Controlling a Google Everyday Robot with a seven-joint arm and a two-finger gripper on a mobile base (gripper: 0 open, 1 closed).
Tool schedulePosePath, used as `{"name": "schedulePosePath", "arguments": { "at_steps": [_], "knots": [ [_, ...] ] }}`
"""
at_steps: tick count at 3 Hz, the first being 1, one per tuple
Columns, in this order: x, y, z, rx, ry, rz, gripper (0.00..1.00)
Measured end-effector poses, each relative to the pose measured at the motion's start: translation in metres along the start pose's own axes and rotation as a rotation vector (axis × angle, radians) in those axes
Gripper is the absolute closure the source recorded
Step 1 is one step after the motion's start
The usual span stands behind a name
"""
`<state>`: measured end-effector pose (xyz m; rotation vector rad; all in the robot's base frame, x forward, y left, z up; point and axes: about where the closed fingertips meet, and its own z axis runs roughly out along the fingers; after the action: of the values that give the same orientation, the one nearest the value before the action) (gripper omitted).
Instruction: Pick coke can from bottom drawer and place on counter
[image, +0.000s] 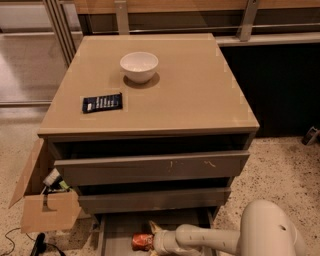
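The coke can (142, 242) lies on its side on the grey floor of the bottom drawer (119, 234), which is pulled open at the lower edge of the view. My gripper (154, 237) reaches in from the right on a white arm and sits right against the can's right end, touching or nearly touching it. The can rests on the drawer floor. The counter (180, 95) is the glossy beige top of the cabinet above.
A white bowl (139, 65) and a flat dark packet (102, 102) sit on the counter. The two upper drawers (150, 167) stick out slightly above the gripper. An open cardboard box (45, 210) with clutter stands at the cabinet's left, with cables on the floor.
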<state>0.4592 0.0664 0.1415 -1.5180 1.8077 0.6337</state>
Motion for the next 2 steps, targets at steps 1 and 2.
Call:
{"name": "schedulePosePath", "arguments": {
  "at_steps": [1, 2],
  "knots": [
    [0.0, 0.0, 0.0, 0.0, 0.0, 0.0, 0.19],
    [0.0, 0.0001, 0.0, 0.0, 0.0, 0.0, 0.49]
  ]
}}
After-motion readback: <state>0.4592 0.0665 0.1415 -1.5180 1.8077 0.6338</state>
